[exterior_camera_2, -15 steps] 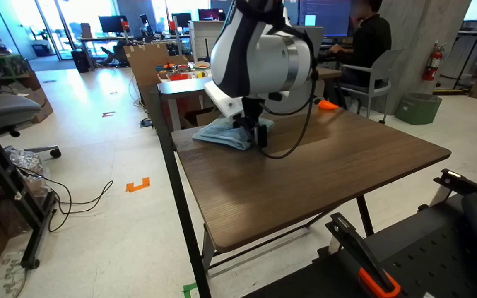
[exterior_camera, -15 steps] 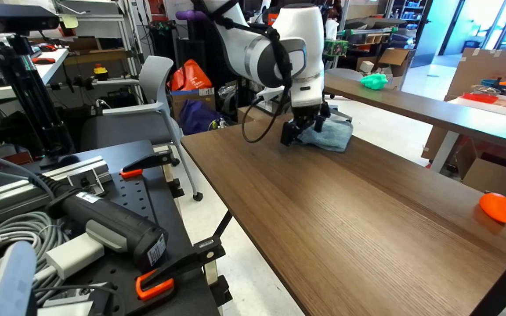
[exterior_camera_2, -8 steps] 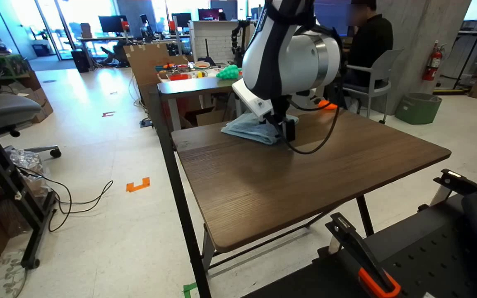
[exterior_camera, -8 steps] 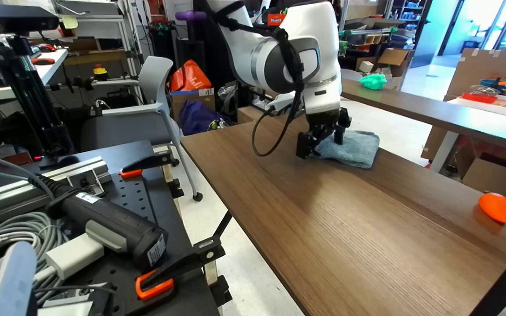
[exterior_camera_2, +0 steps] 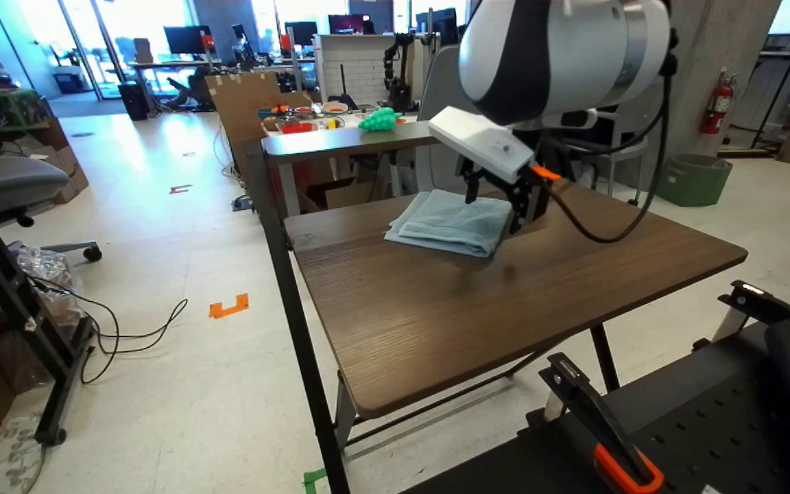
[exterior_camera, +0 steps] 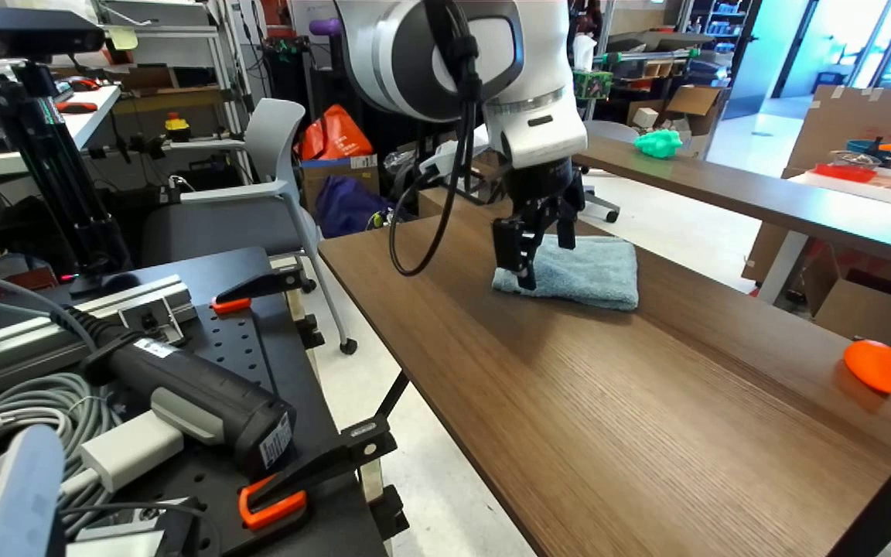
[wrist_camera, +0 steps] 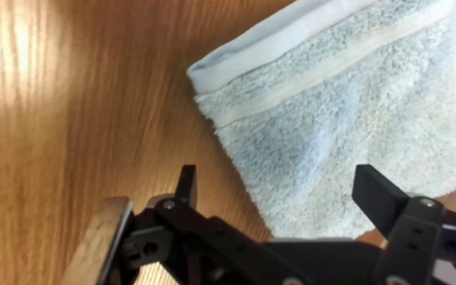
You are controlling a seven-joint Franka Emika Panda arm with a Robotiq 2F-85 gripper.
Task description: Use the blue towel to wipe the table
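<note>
white-grey arm [exterior_camera_2: 577,62], looped black cable [exterior_camera: 468,87], black fingers [wrist_camera: 379,198]

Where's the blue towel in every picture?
In an exterior view, the towel is right of the middle.
In an exterior view, the towel is near the middle.
In the wrist view, the towel fills much of the right half.
All three share the brown table under it.

Blue towel [wrist_camera: 346,122] and arm [exterior_camera_2: 573,65] cut short

The wrist view cuts the blue towel off at the top and right. In an exterior view the end effector [exterior_camera: 546,261] hides a strip of it, and the desk [exterior_camera: 616,402] runs off the bottom edge. Both exterior views crop the arm at the top. In an exterior view an orange object [exterior_camera_2: 547,173] is partly covered.
</note>
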